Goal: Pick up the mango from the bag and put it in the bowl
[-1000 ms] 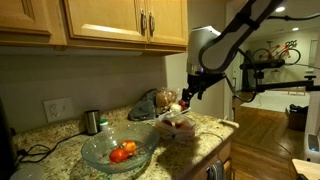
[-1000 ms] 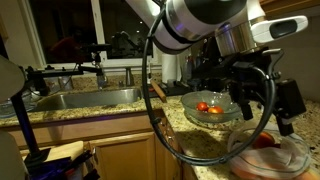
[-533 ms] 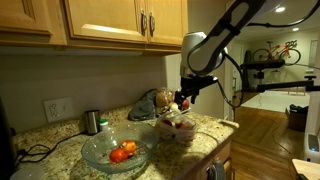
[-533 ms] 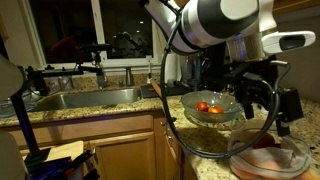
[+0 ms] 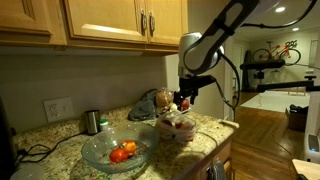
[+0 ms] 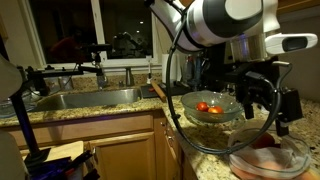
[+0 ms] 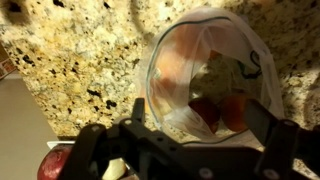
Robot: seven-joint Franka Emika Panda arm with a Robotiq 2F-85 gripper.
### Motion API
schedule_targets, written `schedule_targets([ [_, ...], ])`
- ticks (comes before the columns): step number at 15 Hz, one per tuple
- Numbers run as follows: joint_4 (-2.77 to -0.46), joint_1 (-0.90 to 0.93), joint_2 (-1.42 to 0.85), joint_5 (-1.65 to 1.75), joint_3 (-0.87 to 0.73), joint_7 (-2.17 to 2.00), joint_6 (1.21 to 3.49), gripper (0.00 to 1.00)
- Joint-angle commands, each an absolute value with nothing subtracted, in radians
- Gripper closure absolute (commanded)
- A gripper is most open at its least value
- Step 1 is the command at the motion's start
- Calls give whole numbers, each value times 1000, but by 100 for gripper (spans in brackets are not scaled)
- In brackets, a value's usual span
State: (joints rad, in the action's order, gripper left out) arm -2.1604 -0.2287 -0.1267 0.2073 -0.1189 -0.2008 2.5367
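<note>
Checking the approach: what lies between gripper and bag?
Nothing: in the wrist view the open gripper hangs over the bag, with only air between.

Speckled tan granite counter (image 7: 90, 60); clear bag (image 7: 215, 75) showing red fruit.

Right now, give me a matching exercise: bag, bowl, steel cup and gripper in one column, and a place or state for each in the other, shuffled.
1 bag
2 bowl
3 steel cup
4 gripper

A beside the back wall
B glass, in front of the cup
C above the bag, jaws open
D crinkly plastic, under the gripper

Pairs: 1-D, 2-B, 3-A, 4-C
</note>
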Motion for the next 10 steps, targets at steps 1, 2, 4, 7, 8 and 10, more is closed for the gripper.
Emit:
schedule_targets([
  [1, -2122, -205, -150, 181, -152, -179, 2493, 0],
  [2, -2116, -205, -157, 175, -152, -174, 2497, 0],
  [4, -2105, -205, -173, 156, -148, -161, 2507, 0],
  [7, -2088, -204, -194, 88, -135, -107, 2503, 0],
  [8, -2083, -202, -201, 72, -134, -95, 2501, 0],
  [10, -2074, -197, -213, 53, -134, -76, 2497, 0],
])
